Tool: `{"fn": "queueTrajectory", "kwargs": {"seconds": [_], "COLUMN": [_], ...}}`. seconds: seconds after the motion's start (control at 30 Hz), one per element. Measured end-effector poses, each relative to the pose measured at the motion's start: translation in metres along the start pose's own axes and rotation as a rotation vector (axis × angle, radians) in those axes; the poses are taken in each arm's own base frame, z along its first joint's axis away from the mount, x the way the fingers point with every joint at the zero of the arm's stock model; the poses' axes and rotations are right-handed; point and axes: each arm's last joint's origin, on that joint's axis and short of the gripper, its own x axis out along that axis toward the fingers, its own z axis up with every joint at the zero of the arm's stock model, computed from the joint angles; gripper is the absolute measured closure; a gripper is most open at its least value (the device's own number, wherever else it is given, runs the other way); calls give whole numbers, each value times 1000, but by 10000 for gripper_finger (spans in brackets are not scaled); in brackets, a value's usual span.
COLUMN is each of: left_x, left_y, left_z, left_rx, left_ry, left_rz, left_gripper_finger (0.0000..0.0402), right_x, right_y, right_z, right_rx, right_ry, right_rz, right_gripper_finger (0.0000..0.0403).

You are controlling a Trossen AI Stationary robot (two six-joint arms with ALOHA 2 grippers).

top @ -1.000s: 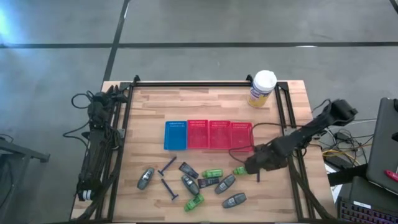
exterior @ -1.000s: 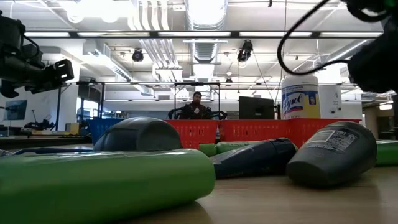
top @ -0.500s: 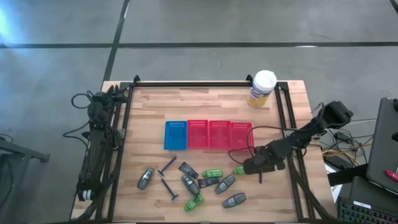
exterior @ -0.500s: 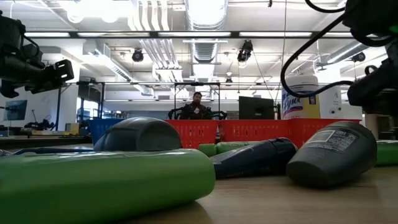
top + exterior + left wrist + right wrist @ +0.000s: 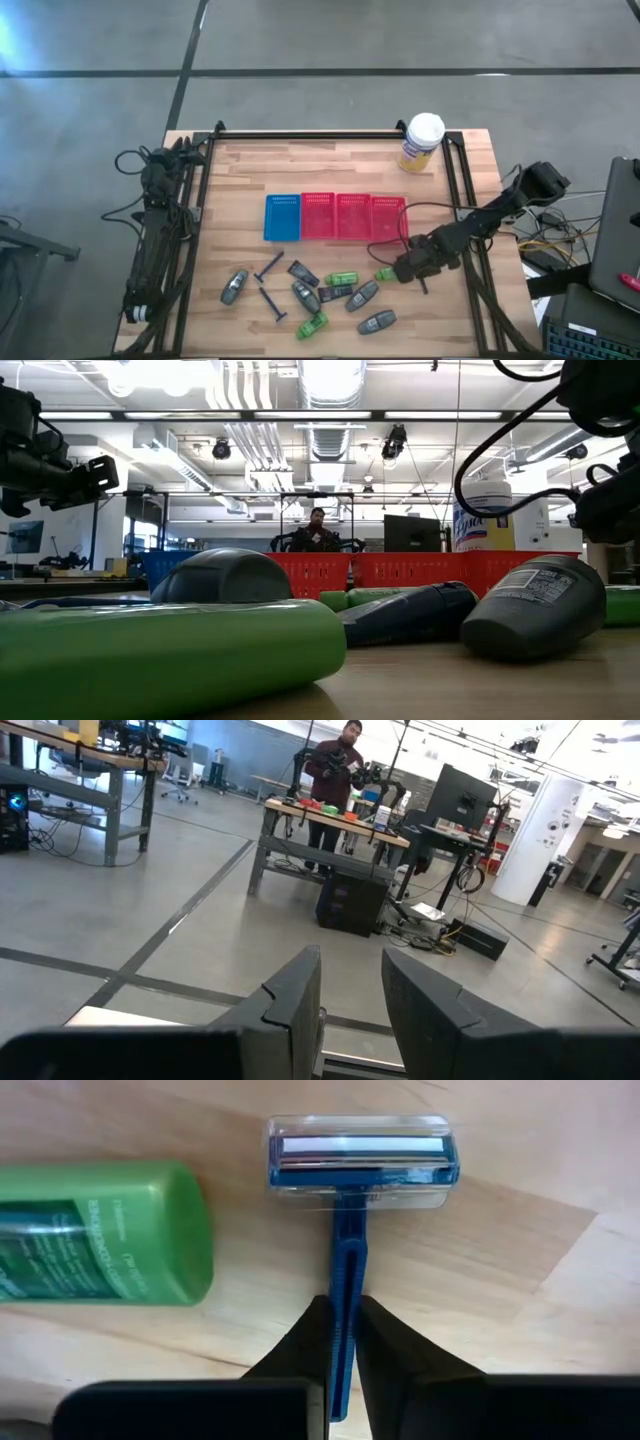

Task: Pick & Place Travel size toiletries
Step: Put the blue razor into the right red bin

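Note:
A blue razor (image 5: pixel 348 1230) with a clear-capped head (image 5: pixel 360 1160) lies flat on the wooden table, and my right gripper (image 5: pixel 343 1330) is shut on its handle. A bright green little bottle (image 5: pixel 100 1230) lies on its side beside the razor. In the high view my right gripper (image 5: pixel 402 270) sits low at the table's near right, next to that green bottle (image 5: pixel 384 273). More travel size toiletries (image 5: pixel 305 295) lie scattered along the near edge. My left gripper (image 5: pixel 350 1010) is parked off the table's left edge, with a narrow gap between its fingers. My right gripper pinches the razor's thin blue handle (image 5: pixel 347 1295) between its two fingers, about halfway along it. The fingers lie along the handle and the head points away from them. The razor lies flat on the table.
A blue mesh tray (image 5: pixel 282 217) and a row of red mesh trays (image 5: pixel 353 216) stand mid-table. A white-capped, yellow-labelled jar (image 5: pixel 423 142) stands at the far right. Grey bottles (image 5: pixel 535 605) and green bottles (image 5: pixel 160 655) fill the low view's foreground.
My right gripper has sunk toward the table and edged a little toward the left edge and the green bottle. Its fingers have shut on the razor's handle. The razor's handle end has shifted a little to the right; the other items have stayed where they were.

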Motion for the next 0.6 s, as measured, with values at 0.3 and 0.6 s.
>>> {"fn": "queueTrajectory", "kwargs": {"seconds": [0.3,0.6], "left_x": [0,0], "left_y": [0,0], "left_z": [0,0], "left_rx": [0,0], "left_ry": [0,0], "left_rz": [-1,0], "left_gripper_finger": [287,287], "right_x": [-48,-108], "right_y": [8,5], "right_z": [-12,6], "right_rx": [-53,110], "right_ry": [12,-209], "right_rz": [127,461], "right_gripper_finger": [381,381]}}
